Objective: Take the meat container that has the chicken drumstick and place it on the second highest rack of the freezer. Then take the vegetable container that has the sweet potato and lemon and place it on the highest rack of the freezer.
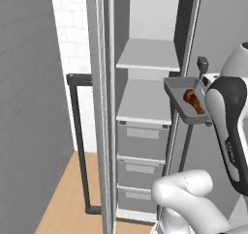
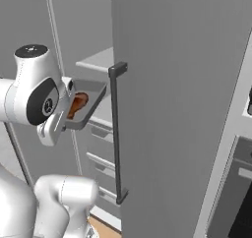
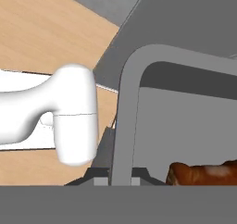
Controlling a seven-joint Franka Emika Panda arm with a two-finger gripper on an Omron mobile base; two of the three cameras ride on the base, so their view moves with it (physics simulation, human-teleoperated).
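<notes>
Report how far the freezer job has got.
Done: freezer open, meat container with the chicken drumstick lifted. In hand: the gripper holds it beside the shelves; second highest rack bare. Left: set it there, then the vegetable container.

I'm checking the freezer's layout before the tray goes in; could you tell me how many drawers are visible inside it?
3 drawers, stacked under the lower shelf in the freezer: top drawer, middle drawer, bottom drawer. The arm covers the bottom drawer's right end, and anything lower may be hidden.
</notes>
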